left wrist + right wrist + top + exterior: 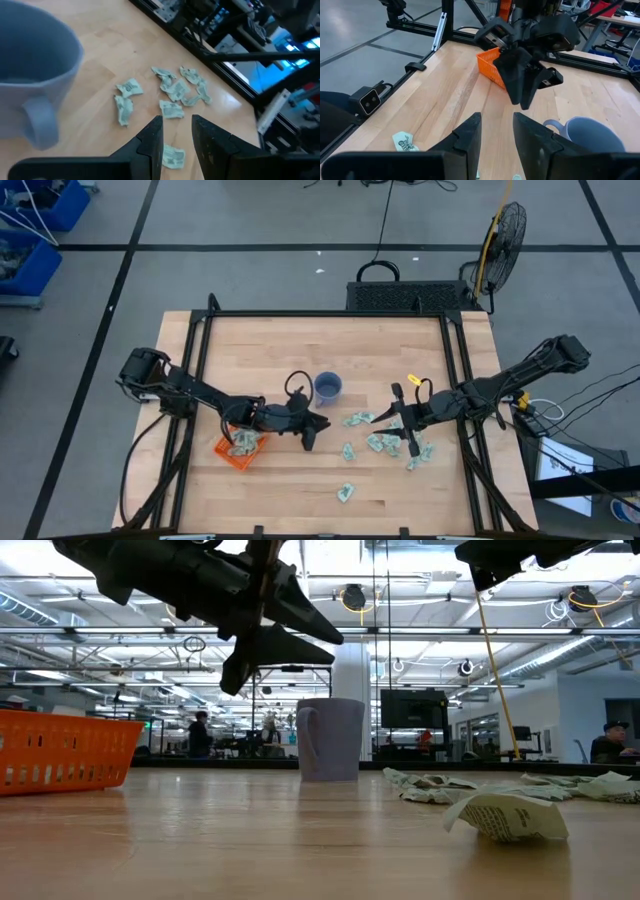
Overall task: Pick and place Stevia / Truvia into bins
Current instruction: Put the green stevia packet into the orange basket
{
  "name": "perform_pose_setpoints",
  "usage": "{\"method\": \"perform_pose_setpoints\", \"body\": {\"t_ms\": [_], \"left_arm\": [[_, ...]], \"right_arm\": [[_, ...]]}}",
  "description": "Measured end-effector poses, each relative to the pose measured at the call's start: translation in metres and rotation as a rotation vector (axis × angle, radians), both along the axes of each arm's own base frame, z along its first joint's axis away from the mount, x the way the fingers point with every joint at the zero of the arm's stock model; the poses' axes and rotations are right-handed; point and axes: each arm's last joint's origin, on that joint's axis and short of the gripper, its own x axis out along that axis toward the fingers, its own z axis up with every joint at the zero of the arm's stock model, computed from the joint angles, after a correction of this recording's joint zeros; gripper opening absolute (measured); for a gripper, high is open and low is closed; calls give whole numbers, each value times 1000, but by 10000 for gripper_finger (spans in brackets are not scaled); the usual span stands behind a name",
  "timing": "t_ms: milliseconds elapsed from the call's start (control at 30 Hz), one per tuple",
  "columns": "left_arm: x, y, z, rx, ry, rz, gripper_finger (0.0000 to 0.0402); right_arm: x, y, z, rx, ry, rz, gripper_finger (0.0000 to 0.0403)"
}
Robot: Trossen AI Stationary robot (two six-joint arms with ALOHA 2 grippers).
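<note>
Pale green and white crumpled paper pieces lie scattered on the wooden table right of centre, also in the left wrist view [175,92] and the low view [505,812]. One piece [346,492] lies alone nearer the front edge. The orange bin [232,455] stands on the table at the left and holds a few pieces. My left gripper [312,432] hovers open above the table between the bin and the paper pieces [177,131], holding nothing. My right gripper [397,430] hangs open over the paper cluster, fingers slightly apart [496,125], also empty.
A blue-grey mug [328,387] stands upright just beyond the two grippers, close to the left one [35,85]. A black frame rail [460,380] runs along the table's edges. Bare wood lies between the bin and the paper pieces and toward the near edge.
</note>
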Motion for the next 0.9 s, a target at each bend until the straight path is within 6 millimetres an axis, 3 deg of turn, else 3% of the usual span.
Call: {"method": "perform_pose_setpoints", "body": {"t_ms": [767,900], "left_arm": [[2,13,0,-16,-15,140,106],[6,9,5,-9,-20,47,106]], "right_arm": [[0,0,0,0,0,0,105],[0,0,0,1,0,-1,105]]}}
